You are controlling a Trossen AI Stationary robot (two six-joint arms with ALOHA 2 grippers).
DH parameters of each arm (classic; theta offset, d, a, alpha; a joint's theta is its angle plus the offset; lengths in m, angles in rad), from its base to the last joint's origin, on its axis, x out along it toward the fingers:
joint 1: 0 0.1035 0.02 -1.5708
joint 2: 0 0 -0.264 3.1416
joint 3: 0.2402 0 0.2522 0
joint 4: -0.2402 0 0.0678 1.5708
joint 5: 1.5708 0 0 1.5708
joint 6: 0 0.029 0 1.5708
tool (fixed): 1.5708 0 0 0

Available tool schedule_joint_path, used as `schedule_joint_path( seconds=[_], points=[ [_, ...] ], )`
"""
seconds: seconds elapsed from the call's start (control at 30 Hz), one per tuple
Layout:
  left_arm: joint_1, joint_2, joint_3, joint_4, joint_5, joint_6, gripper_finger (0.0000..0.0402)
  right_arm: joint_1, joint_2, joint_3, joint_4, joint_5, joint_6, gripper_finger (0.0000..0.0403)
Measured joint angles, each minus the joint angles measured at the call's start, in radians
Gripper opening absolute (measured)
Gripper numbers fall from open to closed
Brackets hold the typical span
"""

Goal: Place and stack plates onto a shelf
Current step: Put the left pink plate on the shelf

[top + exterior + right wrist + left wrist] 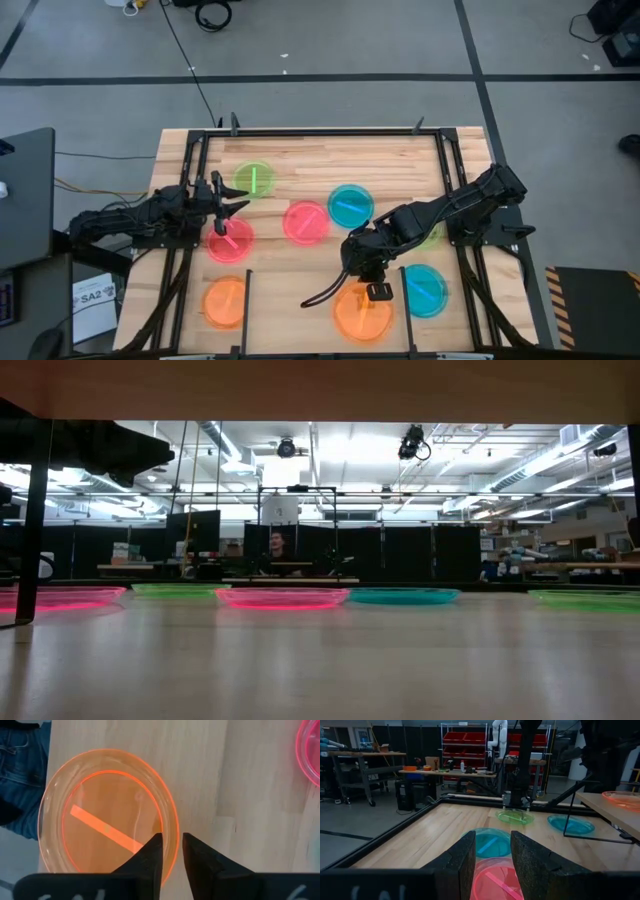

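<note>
While the right gripper (pixel 171 854) hangs over the near-right orange plate (pixel 107 820), its fingers straddle the rim, slightly parted, grip uncertain; the left gripper (pixel 492 865) waits, fingers apart, above a pink plate (pixel 495 880); other plates lie scattered on the table (pixel 320 150); a shelf shows.

Only one marking could be read: "SA2" stood in dark letters on a white sheet of paper (pixel 97 296) lying at the lower left of the overhead frame, beside the table's edge. The smaller print beneath it was too fine to read.
</note>
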Motion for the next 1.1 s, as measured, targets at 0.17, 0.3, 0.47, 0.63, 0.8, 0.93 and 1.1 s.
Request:
schedule_joint_path(
  seconds=[0.17,0.3,0.47,0.63,0.8,0.93,1.1],
  points=[
    [0.0,0.0,0.0,0.0,0.0,0.0,0.013,0.0,0.0,0.0,0.0,0.0,0.0,0.0112],
    [0.0,0.0,0.0,0.0,0.0,0.0,0.013,0.0,0.0,0.0,0.0,0.0,0.0,0.0132],
    [0.0,0.0,0.0,0.0,0.0,0.0,0.013,0.0,0.0,0.0,0.0,0.0,-0.005,0.0149],
    [0.0,0.0,0.0,-0.001,0.0,0.0,0.013,0.0,0.0,0.0,0.0,-0.001,-0.007,0.0148],
    [0.0,0.0,0.0,0.0,0.0,0.001,0.013,0.0,-0.03,0.0,-0.058,-0.015,-0.031,0.0147],
    [0.0,0.0,0.0,0.009,-0.003,0.001,0.013,0.0,-0.084,0.0,-0.116,0.104,-0.046,0.0148],
    [0.0,0.0,0.0,0.059,-0.011,-0.045,0.013,0.0,-0.162,0.0,-0.124,0.247,-0.122,0.0148]
  ],
)
